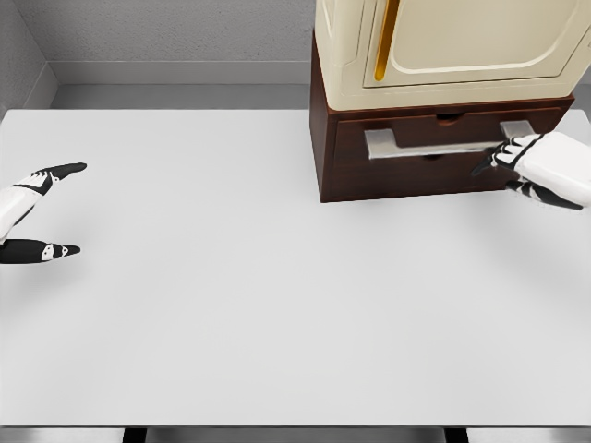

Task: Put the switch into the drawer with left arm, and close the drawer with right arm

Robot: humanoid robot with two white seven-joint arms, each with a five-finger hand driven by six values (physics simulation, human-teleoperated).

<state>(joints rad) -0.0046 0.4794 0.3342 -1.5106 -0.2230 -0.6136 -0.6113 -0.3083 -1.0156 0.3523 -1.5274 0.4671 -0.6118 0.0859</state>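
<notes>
Two hands are showing over the white table (231,305). The right hand (540,171) is reaching in from the right edge, its dark fingertips (489,163) lying against the grey handle (443,142) of the drawer (443,157) in the brown cabinet (323,138) (whether they are actually gripping it, I cannot tell). A cream appliance (443,41) is sitting on top of the cabinet. The left hand (37,210) is hovering at the left edge, fingers spread wide and holding nothing. The switch is not showing anywhere on the table.
</notes>
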